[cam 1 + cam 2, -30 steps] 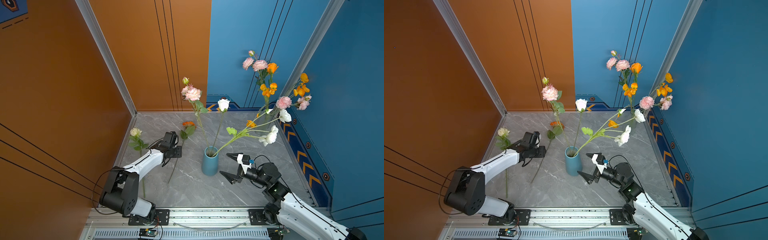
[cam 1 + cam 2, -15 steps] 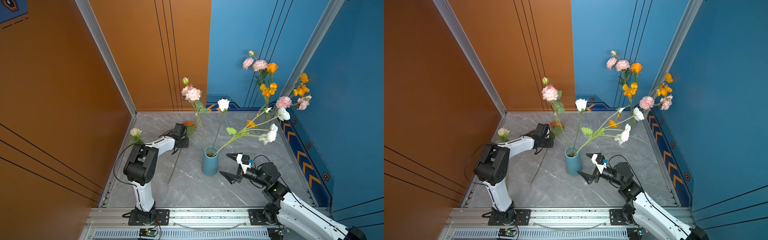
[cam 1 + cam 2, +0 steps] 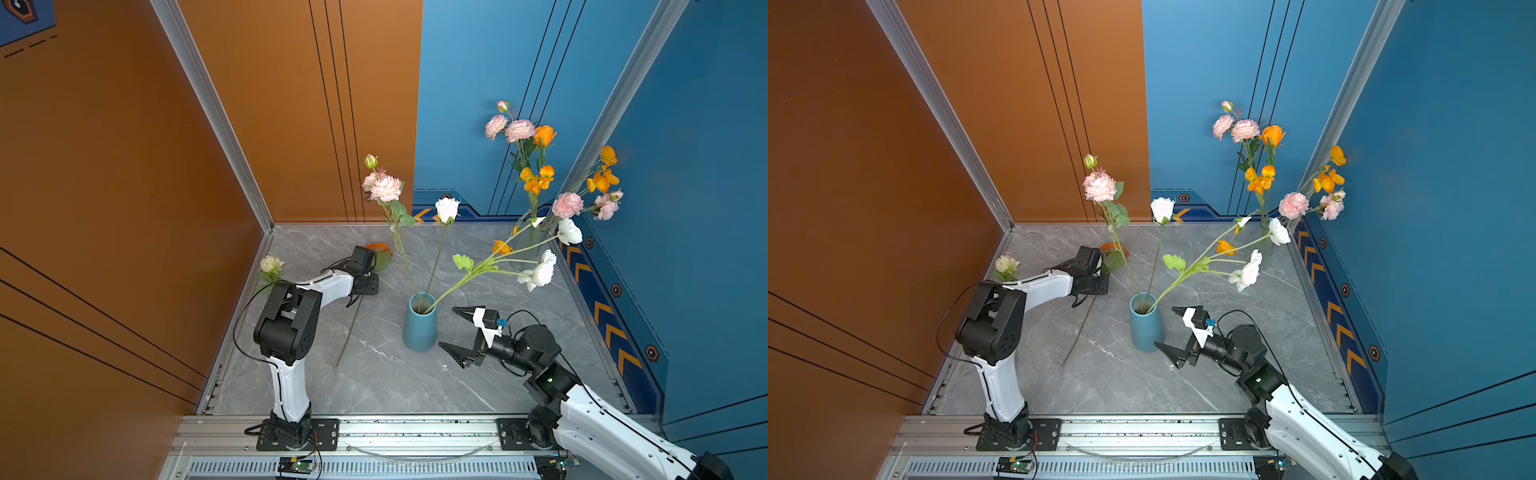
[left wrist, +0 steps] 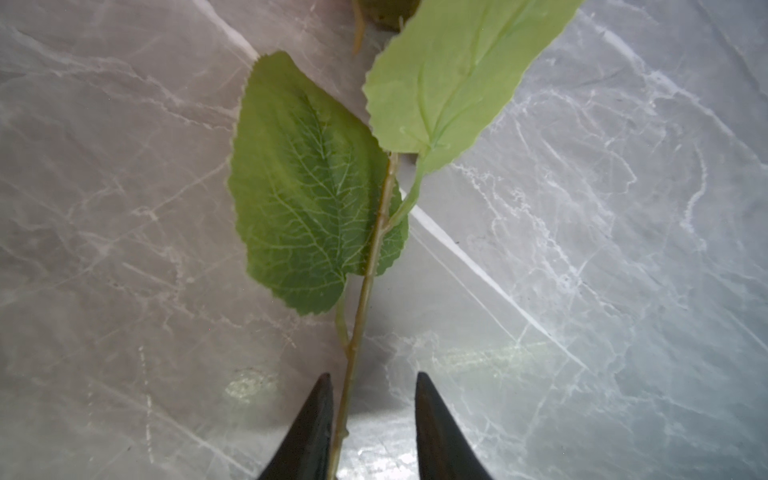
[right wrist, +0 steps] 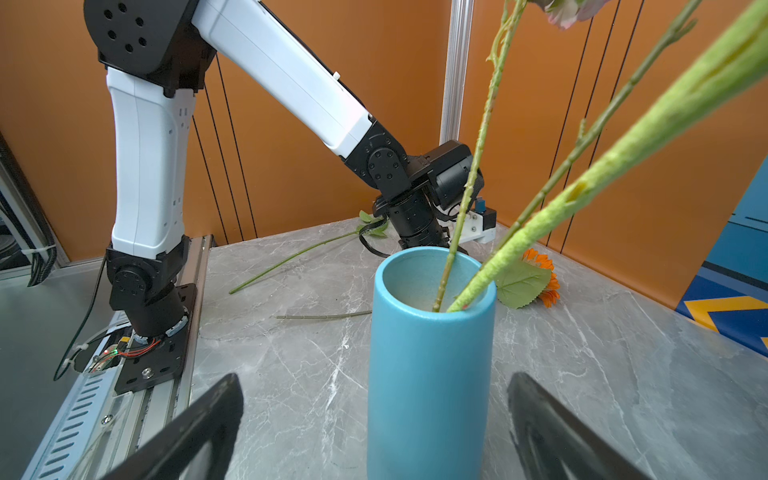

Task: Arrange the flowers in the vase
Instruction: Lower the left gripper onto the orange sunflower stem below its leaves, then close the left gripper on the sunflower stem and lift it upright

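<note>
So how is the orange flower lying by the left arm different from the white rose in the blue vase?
The orange flower lies flat on the table; the white rose stands up in the blue vase. The orange flower's stem runs through the open left gripper; nothing grips the white rose. Both have long green stems.

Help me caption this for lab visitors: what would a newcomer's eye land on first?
First, the blue vase at the middle of the grey marble table, its tall flowers fanning out in pink, white and orange. Beside it, the right end effector gapes wide open, facing the vase. Further left, the left end effector straddles the stem of an orange sunflower lying flat on the table.
</note>
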You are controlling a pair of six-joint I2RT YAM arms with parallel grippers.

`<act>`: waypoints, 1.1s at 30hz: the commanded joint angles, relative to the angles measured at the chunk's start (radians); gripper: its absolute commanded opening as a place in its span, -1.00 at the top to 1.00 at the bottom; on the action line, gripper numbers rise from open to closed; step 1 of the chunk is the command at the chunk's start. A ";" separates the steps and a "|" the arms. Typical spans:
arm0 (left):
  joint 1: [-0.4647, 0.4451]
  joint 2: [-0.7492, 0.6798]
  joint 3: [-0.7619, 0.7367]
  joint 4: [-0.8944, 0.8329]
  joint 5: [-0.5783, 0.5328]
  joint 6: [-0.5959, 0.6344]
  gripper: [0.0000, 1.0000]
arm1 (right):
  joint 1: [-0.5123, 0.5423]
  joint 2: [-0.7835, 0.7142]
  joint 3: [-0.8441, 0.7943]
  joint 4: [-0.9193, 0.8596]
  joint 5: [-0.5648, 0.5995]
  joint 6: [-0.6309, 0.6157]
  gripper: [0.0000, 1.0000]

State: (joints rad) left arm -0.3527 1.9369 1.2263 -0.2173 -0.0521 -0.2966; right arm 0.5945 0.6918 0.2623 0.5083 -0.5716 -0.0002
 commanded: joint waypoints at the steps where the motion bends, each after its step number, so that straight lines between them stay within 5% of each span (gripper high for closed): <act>1: 0.006 0.031 0.028 -0.036 -0.019 0.008 0.36 | 0.000 -0.002 -0.003 0.022 0.012 0.000 -1.00; 10: 0.022 0.042 0.031 -0.042 -0.010 0.004 0.62 | 0.000 0.000 -0.003 0.024 0.010 -0.001 -1.00; 14: 0.030 0.023 0.020 -0.048 0.003 0.004 0.99 | 0.000 0.012 -0.001 0.029 0.011 0.000 -1.00; 18: 0.031 -0.036 -0.014 -0.048 0.011 0.008 1.00 | 0.000 0.010 0.000 0.022 0.012 -0.004 -1.00; 25: 0.042 -0.312 -0.151 -0.088 -0.042 0.001 1.00 | 0.000 0.014 -0.001 0.018 0.021 -0.009 -1.00; 33: 0.158 -0.781 -0.289 -0.249 -0.136 -0.046 1.00 | -0.003 -0.029 -0.015 0.018 0.031 0.001 -1.00</act>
State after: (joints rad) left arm -0.2245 1.2858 0.9726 -0.3634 -0.1196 -0.3233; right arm 0.5941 0.6781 0.2623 0.5083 -0.5636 -0.0029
